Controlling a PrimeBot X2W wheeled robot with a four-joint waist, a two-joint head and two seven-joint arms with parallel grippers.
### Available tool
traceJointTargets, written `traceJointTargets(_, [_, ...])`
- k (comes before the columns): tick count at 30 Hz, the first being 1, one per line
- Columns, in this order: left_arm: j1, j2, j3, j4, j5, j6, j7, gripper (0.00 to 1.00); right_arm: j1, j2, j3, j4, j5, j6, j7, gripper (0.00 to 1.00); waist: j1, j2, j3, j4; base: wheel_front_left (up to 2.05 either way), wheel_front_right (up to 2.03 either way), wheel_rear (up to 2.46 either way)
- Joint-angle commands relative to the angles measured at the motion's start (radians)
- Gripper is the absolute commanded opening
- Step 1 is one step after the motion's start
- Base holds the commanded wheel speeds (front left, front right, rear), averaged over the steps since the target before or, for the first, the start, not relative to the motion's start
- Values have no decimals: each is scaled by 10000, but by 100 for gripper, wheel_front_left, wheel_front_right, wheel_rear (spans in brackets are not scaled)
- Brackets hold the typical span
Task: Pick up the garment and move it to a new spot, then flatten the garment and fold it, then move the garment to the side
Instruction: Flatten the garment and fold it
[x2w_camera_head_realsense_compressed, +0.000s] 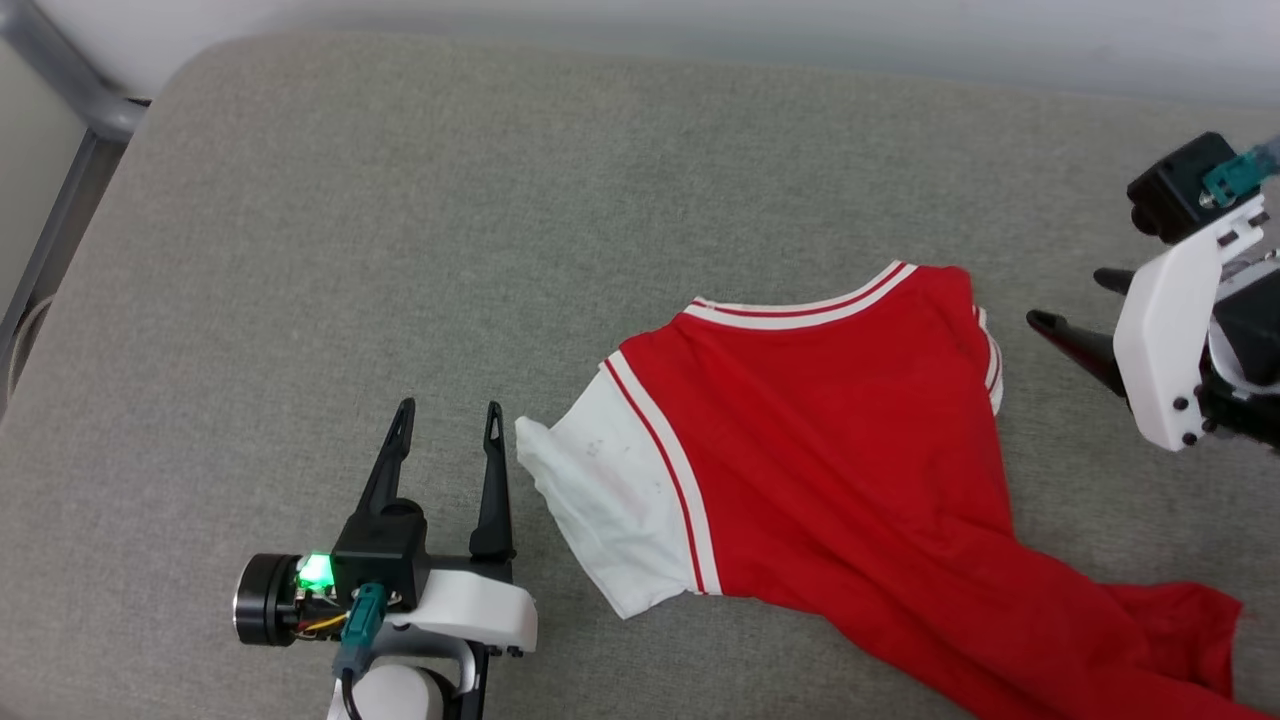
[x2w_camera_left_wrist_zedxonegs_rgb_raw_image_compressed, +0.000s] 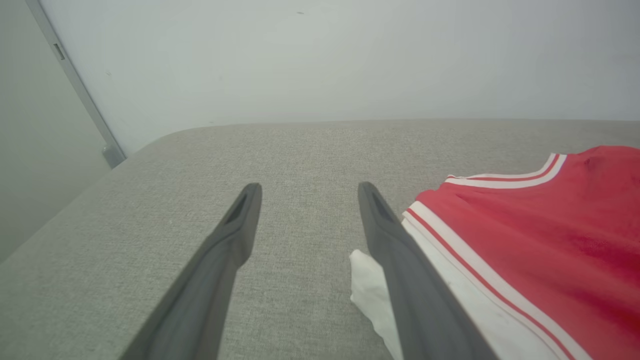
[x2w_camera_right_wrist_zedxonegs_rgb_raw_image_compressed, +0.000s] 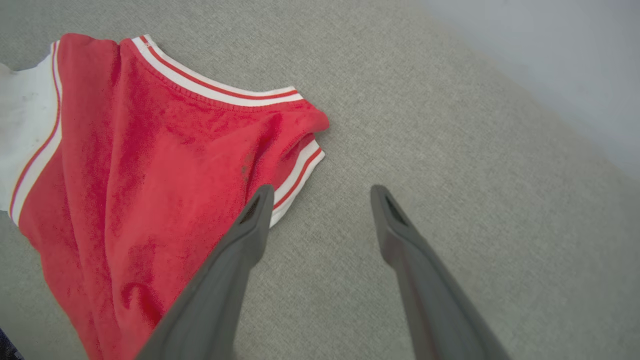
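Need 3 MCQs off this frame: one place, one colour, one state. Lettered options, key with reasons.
1. Where is the left pincer relative to the garment?
A. On its collar
B. Beside its sleeve
C. Under its hem
2. That sleeve's colour?
A. Black
B. Red
C. White
3. State of the left pincer and the right pincer?
A. Both open, empty
B. Both shut on cloth
C. Right holds collar
Key: 1 B, it stands next to the sleeve edge. 2 C, white cloth past the striped trim. 3 A, fingers spread, nothing between them.
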Motion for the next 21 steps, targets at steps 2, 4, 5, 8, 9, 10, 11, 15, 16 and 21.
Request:
traceJointTargets(2, [-222, -10, -82, -62, -96, 91, -25, 100, -542, 121, 277, 460, 19, -7, 138, 100, -2, 0, 417, 309, 0, 0, 0])
traceJointTargets(4, [-382, -12, -228, -86, -182, 138, -25, 100, -994, 243, 625, 963, -52, -7, 203, 100, -2, 0, 649, 450, 0, 0, 0])
traceJointTargets(5, [-458, -14, -278, -97, -228, 152, -25, 100, -1222, 301, 773, 1229, -55, -7, 165, 100, -2, 0, 760, 518, 0, 0, 0])
traceJointTargets(8, [-663, -11, -460, -87, -338, 220, -25, 100, -1747, 520, 1257, 2005, -107, -7, 31, 100, -2, 0, 1051, 707, 0, 0, 0])
traceJointTargets(9, [-726, -12, -515, -77, -392, 250, -25, 100, -1863, 588, 1463, 2266, -162, -7, -26, 100, -2, 0, 1126, 762, 0, 0, 0])
traceJointTargets(10, [-777, -11, -553, -69, -416, 274, -25, 100, -1960, 617, 1679, 2506, -210, -7, -48, 100, -2, 0, 1206, 812, 0, 0, 0])
traceJointTargets(11, [-814, -9, -578, -57, -456, 286, -25, 100, -2038, 642, 1893, 2723, -248, -7, -89, 100, -2, 0, 1272, 852, 0, 0, 0])
traceJointTargets(15, [-959, -10, -732, -6, -572, 351, -25, 100, -1960, 751, 2695, 3554, -88, -7, -356, 100, -2, 0, 1456, 991, 0, 0, 0])
traceJointTargets(16, [-983, -11, -753, 7, -575, 371, -25, 100, -1885, 758, 2905, 3714, -37, -5, -390, 100, -2, 0, 1471, 1002, 0, 0, 0])
traceJointTargets(21, [-905, -11, -646, 124, -571, 432, -25, 100, -1795, 655, 3744, 3889, 332, -4, -1115, 16, -2, 0, 1331, 880, 0, 0, 0])
